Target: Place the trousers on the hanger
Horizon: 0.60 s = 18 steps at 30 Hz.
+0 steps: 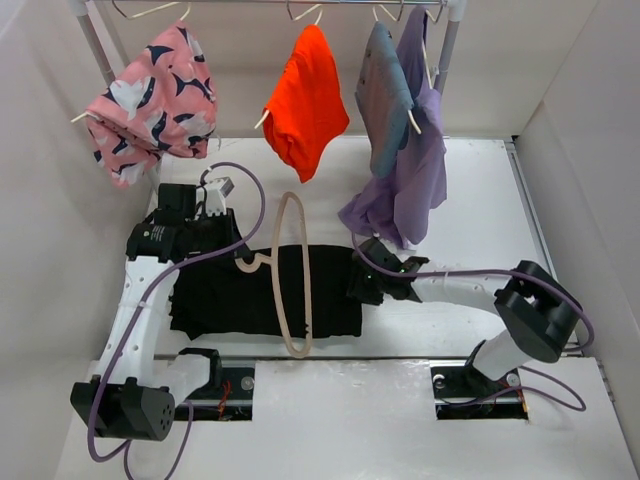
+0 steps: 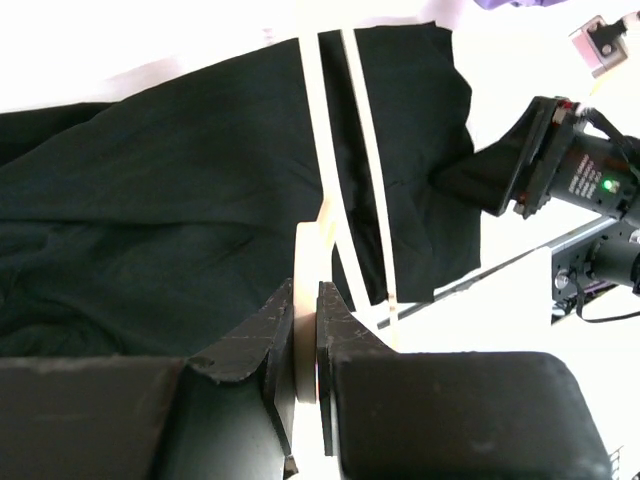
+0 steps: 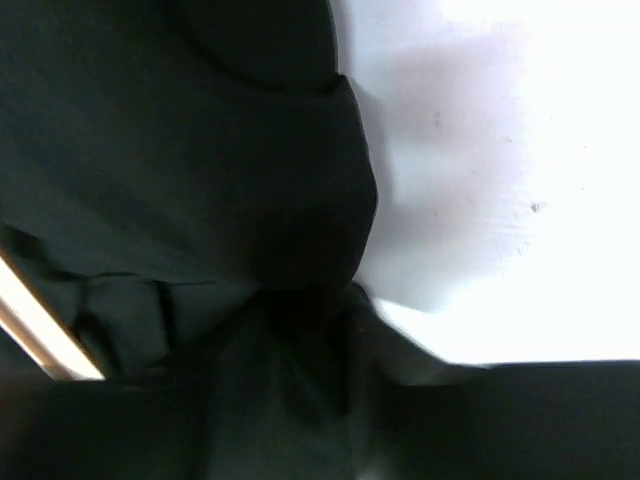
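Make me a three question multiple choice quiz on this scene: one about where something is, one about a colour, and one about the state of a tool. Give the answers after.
1. Where is the hanger?
A) held above the trousers on the table
B) hooked on the rail
C) on the floor

2. What colour is the garment hanging next to the pink patterned garment?
A) green
B) orange
C) yellow

3. How is the left tool?
A) open, holding nothing
B) shut on the hanger
C) shut on a sock

Answers:
1 A: the top view shows its pale loop held above the black fabric.
2 B: the orange garment hangs right beside it.
3 B: the left wrist view shows it clamped on the pale hanger.
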Each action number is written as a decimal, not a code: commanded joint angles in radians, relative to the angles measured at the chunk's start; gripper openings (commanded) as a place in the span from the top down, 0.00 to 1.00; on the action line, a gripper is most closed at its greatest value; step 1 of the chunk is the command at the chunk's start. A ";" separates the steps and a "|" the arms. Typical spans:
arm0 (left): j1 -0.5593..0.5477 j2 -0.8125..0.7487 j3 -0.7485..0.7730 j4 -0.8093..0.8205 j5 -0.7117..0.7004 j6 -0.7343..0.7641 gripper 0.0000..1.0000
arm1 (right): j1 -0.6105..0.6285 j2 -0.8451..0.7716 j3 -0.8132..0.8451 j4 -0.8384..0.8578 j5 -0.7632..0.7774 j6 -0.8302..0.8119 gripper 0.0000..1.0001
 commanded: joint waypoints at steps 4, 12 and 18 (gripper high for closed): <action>0.001 0.013 0.021 -0.023 0.019 0.036 1.00 | -0.098 0.000 -0.029 0.121 -0.055 -0.049 1.00; 0.001 0.042 0.007 -0.003 0.028 0.005 1.00 | -0.158 -0.178 0.037 -0.052 0.152 -0.006 1.00; 0.001 0.053 -0.062 0.089 0.063 -0.094 1.00 | -0.087 -0.157 0.181 -0.132 0.235 -0.133 1.00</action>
